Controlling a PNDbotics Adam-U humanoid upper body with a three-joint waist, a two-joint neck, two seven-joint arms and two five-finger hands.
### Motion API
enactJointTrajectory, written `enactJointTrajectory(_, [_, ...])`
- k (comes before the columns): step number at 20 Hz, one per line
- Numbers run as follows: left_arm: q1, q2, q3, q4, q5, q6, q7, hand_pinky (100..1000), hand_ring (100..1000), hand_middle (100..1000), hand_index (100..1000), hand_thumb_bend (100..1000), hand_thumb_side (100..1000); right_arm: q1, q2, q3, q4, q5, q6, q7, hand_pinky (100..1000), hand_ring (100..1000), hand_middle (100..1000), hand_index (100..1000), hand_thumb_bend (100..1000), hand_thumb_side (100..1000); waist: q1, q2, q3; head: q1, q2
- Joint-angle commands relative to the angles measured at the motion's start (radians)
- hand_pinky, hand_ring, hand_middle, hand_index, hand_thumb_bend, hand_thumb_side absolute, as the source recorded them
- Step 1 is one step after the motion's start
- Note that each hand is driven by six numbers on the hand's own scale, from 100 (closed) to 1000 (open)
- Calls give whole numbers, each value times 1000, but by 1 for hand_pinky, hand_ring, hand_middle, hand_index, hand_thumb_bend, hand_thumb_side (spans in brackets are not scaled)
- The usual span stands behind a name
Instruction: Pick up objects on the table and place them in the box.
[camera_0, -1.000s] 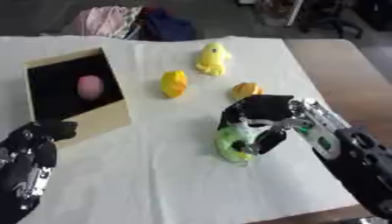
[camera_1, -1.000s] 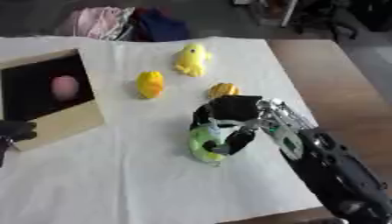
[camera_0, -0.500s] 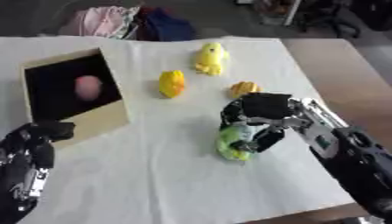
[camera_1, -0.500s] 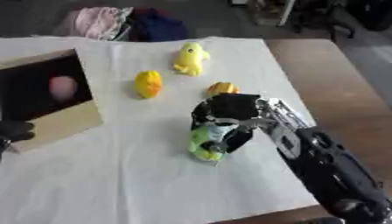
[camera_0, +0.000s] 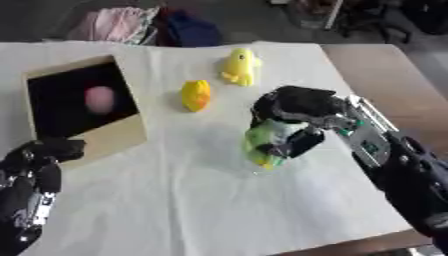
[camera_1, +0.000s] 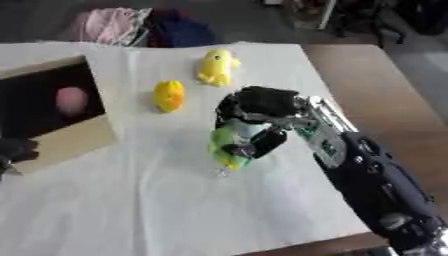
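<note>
We see the right hand (camera_0: 293, 112) near the middle of the white table (camera_0: 175, 200), its fingers curled down around a green toy (camera_0: 267, 140), which it grasps from the right. The upper part of the toy is hidden behind the hand, and a dark finger (camera_0: 297, 145) crosses its front, so we cannot make out its full shape; a yellowish patch shows at its lower end. The toy hangs clear of the cloth.

Beyond the hand, on its far side, stands a yellow duck-like toy (camera_0: 239, 66); to the hand's left lies an orange-yellow toy (camera_0: 195, 95). Farther left is the box (camera_0: 105, 142), its dark inside holding a pink object (camera_0: 99, 99) whose form is blurred.

The left hand (camera_0: 39, 155) shows at the lower left corner, partly cut off by the edge, its fingers stretched out and holding nothing, just beside the box's near wall.
</note>
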Motion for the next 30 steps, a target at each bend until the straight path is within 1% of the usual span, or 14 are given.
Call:
enactJointTrajectory(1, [-8, 7, 4, -22, 1, -2, 2, 792, 795, 659, 720, 100, 546, -38, -37, -35, -17, -50, -122, 135, 189, 211, 100, 252, 100, 232, 10, -11, 1, -7, -7])
enactJointTrajectory(7, [-15, 11, 1, -31, 6, -3, -2, 791, 795, 659, 720, 100, 548, -112, -35, -87, 17, -102, -122, 130, 182, 206, 100, 255, 100, 211, 10, -6, 16, -14, -16])
enactJointTrajectory(11, [-23, 15, -4, -37, 8, -3, -9, 791, 795, 659, 720, 100, 548, -165, -24, -123, 44, -132, -122, 111, 175, 201, 100, 258, 100, 185, 7, 0, 39, -26, -24])
enactJointTrajectory(15, [-39, 20, -14, -46, 13, -4, -19, 789, 794, 658, 720, 100, 554, -223, -11, -152, 45, -157, -122, 81, 175, 201, 100, 261, 100, 148, -1, 9, 80, -48, -41])
enactJointTrajectory(19, [-57, 27, -21, -57, 23, -3, -29, 781, 791, 658, 720, 100, 564, -266, 8, -177, 47, -162, -122, 42, 171, 198, 100, 260, 100, 100, -14, 14, 131, -75, -60])
enactJointTrajectory(20, [-61, 29, -23, -61, 26, -3, -32, 780, 791, 657, 720, 100, 568, -274, 16, -183, 51, -162, -122, 32, 170, 197, 100, 260, 100, 100, -17, 16, 144, -82, -65])
enactJointTrajectory(21, [-66, 31, -24, -64, 30, -3, -34, 778, 790, 659, 720, 100, 668, -281, 24, -188, 56, -163, -122, 22, 169, 196, 100, 260, 100, 100, -20, 17, 157, -90, -70])
enactJointTrajectory(22, [-71, 33, -25, -69, 34, -3, -35, 777, 789, 657, 720, 100, 580, -287, 32, -192, 61, -163, -122, 13, 168, 196, 100, 260, 100, 100, -23, 17, 170, -97, -74])
enactJointTrajectory(27, [-105, 43, -26, -82, 67, -14, -41, 774, 786, 656, 721, 100, 610, -311, 92, -206, 85, -144, -122, -9, 168, 194, 100, 261, 100, 100, -34, 21, 229, -135, -94])
enactJointTrajectory(30, [-125, 46, -28, -82, 86, -22, -45, 773, 784, 656, 721, 100, 617, -325, 131, -213, 107, -138, -122, -9, 165, 191, 100, 262, 100, 100, -42, 23, 258, -157, -98])
